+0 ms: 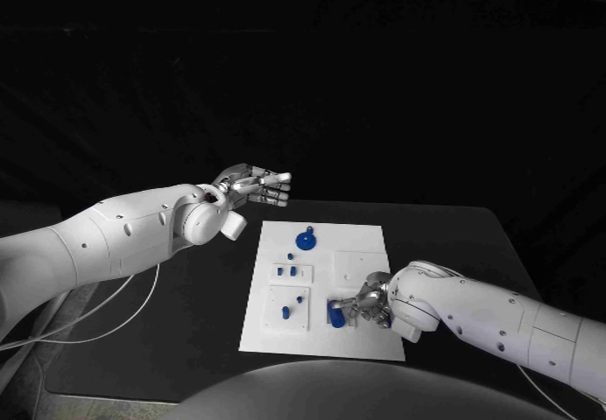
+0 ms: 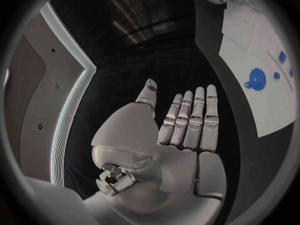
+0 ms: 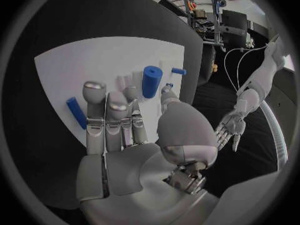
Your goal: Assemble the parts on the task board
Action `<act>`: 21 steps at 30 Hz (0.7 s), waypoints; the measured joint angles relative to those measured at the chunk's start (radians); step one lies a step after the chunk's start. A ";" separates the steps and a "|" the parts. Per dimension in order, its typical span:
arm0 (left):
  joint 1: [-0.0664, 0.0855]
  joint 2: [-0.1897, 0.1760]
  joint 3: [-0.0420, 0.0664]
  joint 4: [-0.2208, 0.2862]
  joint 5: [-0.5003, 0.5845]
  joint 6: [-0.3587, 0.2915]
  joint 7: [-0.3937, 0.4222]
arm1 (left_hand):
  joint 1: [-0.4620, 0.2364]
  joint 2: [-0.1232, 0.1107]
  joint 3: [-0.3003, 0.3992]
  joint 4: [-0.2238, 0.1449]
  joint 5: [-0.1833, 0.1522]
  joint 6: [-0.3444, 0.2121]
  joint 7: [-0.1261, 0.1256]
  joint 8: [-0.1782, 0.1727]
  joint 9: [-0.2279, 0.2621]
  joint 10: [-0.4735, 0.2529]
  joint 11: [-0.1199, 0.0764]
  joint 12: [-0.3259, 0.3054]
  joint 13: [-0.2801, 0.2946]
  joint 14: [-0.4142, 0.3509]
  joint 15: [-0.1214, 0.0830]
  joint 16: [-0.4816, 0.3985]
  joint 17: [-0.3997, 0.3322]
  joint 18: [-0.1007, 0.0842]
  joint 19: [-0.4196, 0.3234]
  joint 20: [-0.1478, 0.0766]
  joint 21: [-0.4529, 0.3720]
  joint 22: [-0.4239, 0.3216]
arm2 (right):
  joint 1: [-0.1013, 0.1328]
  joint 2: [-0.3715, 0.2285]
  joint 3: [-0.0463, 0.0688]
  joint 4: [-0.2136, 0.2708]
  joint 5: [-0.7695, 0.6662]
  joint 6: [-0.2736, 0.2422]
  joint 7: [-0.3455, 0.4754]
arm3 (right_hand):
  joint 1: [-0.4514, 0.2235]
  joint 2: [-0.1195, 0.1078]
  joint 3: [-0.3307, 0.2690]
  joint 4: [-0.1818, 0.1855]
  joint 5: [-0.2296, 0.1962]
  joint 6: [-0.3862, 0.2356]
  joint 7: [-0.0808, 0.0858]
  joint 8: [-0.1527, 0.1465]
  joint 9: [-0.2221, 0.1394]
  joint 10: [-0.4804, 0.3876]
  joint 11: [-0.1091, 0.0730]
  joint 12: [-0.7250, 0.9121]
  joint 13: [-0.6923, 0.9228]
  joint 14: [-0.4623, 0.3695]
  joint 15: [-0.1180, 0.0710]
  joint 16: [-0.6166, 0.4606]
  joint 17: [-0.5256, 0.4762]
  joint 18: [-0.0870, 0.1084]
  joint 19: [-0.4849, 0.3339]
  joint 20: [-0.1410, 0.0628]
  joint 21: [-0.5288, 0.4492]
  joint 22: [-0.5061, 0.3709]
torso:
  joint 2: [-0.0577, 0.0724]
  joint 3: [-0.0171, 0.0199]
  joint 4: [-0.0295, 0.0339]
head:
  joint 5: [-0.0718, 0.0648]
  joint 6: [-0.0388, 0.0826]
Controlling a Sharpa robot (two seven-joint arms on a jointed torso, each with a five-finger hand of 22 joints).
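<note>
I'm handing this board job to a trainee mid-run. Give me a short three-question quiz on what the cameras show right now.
1. True or false: the left hand is holding a blue part.
2. Which hand is over the task board? A) the left hand B) the right hand C) both
3. Fill in: the round blue part lies on the board's ____ end, as seen from the robot.

Key
1. False. In the left wrist view the left hand is flat and open, off the board over the black table.
2. B. It is at the board's near right part, beside a blue cylinder.
3. Far.
</note>
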State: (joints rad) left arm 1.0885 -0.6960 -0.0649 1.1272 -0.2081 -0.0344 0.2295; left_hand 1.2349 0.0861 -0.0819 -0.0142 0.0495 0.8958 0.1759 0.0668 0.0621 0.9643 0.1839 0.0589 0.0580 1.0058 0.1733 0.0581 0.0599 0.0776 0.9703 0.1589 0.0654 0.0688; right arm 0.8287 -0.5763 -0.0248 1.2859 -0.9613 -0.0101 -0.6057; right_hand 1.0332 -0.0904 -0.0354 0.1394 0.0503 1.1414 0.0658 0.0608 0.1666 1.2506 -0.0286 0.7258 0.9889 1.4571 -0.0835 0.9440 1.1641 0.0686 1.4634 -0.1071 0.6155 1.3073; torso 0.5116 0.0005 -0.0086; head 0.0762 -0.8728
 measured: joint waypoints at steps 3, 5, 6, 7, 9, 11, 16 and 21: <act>0.000 -0.001 0.000 -0.001 0.000 0.000 0.000 | 0.000 0.000 0.000 0.000 0.000 0.000 0.000 0.000 0.000 0.000 0.000 0.000 0.000 0.000 0.000 0.000 0.000 0.000 0.000 0.000 0.000 0.000 | -0.001 -0.024 0.005 0.032 -0.007 -0.006 0.002 | 0.004 0.004 -0.003 -0.003 0.000 0.000 0.000 0.000 0.000 0.000 0.000 0.000 0.000 0.000 0.000 -0.008 -0.001 0.000 0.000 0.000 -0.007 0.000 | -0.001 0.0000 -0.0004 | 0.003 0.000; 0.000 -0.002 0.000 -0.002 0.000 0.000 0.000 | 0.000 0.000 0.000 0.000 0.000 0.000 0.000 0.000 0.000 0.000 0.000 0.000 0.000 0.000 0.000 0.000 0.000 0.000 0.000 0.000 0.000 0.000 | -0.001 -0.040 0.012 0.056 -0.013 -0.009 0.006 | 0.009 0.009 -0.001 -0.005 0.000 0.000 0.000 0.000 0.000 0.000 0.000 0.000 -0.001 0.000 0.000 -0.008 -0.003 0.000 0.000 0.000 -0.012 0.000 | -0.001 0.0007 -0.0004 | 0.004 0.000; 0.000 -0.002 0.000 -0.002 0.000 0.000 0.000 | 0.000 0.000 0.000 0.000 0.000 0.000 0.000 0.000 0.000 0.000 0.000 0.000 0.000 0.000 0.000 0.000 0.000 0.000 0.000 0.000 0.000 0.000 | 0.000 -0.047 0.014 0.065 -0.017 -0.010 0.007 | 0.009 0.009 0.000 -0.006 0.000 0.000 0.000 0.000 0.000 0.000 0.000 0.000 -0.001 0.000 0.000 -0.008 -0.003 0.000 0.000 0.000 -0.012 0.000 | -0.001 0.0006 -0.0003 | 0.005 0.000; 0.000 -0.003 0.000 -0.002 0.000 0.000 0.000 | 0.000 0.000 0.000 0.000 0.000 0.000 0.000 0.000 0.000 0.000 0.000 0.000 0.000 0.000 0.000 0.000 0.000 0.000 0.000 0.000 0.000 0.000 | 0.000 -0.054 0.017 0.074 -0.021 -0.012 0.009 | 0.006 0.012 0.001 -0.013 0.000 0.000 0.000 0.000 0.001 0.000 0.000 0.000 -0.001 0.000 0.000 -0.012 -0.005 0.000 0.000 0.000 -0.012 0.000 | -0.001 0.0010 -0.0003 | 0.005 0.000; 0.000 -0.005 0.000 -0.003 0.000 0.000 -0.001 | 0.000 0.000 0.000 0.000 0.000 0.000 0.000 0.000 0.000 0.000 0.000 0.000 0.000 0.000 0.000 0.000 0.000 0.000 0.000 0.000 0.000 0.000 | 0.000 -0.069 0.022 0.094 -0.032 -0.014 0.014 | 0.005 0.013 0.000 -0.017 0.000 0.000 0.000 0.000 0.003 0.000 0.000 0.000 -0.001 0.000 0.000 -0.012 -0.005 0.000 0.000 0.000 -0.012 0.000 | -0.001 0.0012 -0.0001 | 0.005 0.000; 0.000 -0.006 0.000 -0.003 0.000 0.000 -0.001 | 0.000 0.000 0.000 0.000 0.000 0.000 0.000 0.000 0.000 0.000 0.000 0.000 0.000 0.000 0.000 0.000 0.000 0.000 0.000 0.000 0.000 0.000 | 0.000 -0.083 0.027 0.113 -0.042 -0.014 0.021 | 0.011 0.018 0.006 -0.025 0.000 0.000 0.000 0.000 0.005 0.000 0.000 0.000 -0.001 0.000 0.000 -0.012 -0.005 0.000 0.000 0.000 -0.012 0.000 | -0.001 0.0012 0.0002 | 0.005 0.000; 0.000 -0.006 0.000 -0.003 0.000 0.000 -0.001 | 0.000 0.000 0.000 0.000 0.000 0.000 0.000 0.000 0.000 0.000 0.000 0.000 0.000 0.000 0.000 0.000 0.000 0.000 0.000 0.000 0.000 0.000 | 0.000 -0.106 0.031 0.143 -0.062 -0.010 0.048 | 0.070 0.031 0.040 -0.073 0.001 0.004 -0.003 0.000 0.010 0.000 0.000 0.000 -0.001 0.000 0.000 -0.012 -0.005 0.000 0.000 0.000 -0.012 0.000 | 0.000 0.0006 0.0002 | 0.005 0.000; 0.000 -0.006 0.000 -0.003 0.000 0.000 -0.001 | 0.000 0.000 0.000 0.000 0.000 0.004 -0.004 0.000 0.000 0.000 0.000 0.000 0.000 0.000 0.000 0.000 0.000 0.000 0.000 0.000 0.000 0.000 | 0.000 -0.116 0.033 0.163 -0.072 -0.002 0.081 | 0.157 0.039 0.121 -0.182 0.115 0.062 -0.021 0.005 0.047 0.008 -0.007 0.006 0.002 0.006 -0.005 -0.012 -0.007 0.000 0.000 0.000 -0.010 0.000 | 0.000 0.0005 0.0002 | 0.006 0.000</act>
State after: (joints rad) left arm 1.0886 -0.7023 -0.0649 1.1238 -0.2086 -0.0345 0.2282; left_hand 1.2349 0.0861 -0.0819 -0.0142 0.0495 0.8999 0.1722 0.0668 0.0622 0.9643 0.1839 0.0589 0.0580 1.0058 0.1732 0.0581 0.0599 0.0776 0.9703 0.1589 0.0654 0.0688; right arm 0.8287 -0.6921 0.0078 1.4489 -1.0332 -0.0123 -0.5248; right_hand 1.1905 -0.0512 0.0858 -0.0428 0.1652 1.2036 0.0443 0.0659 0.2132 1.2582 -0.0359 0.7319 0.9906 1.4627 -0.0889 0.9321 1.1574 0.0684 1.4632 -0.1070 0.6054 1.3073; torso 0.5115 0.0010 -0.0084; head 0.0823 -0.8728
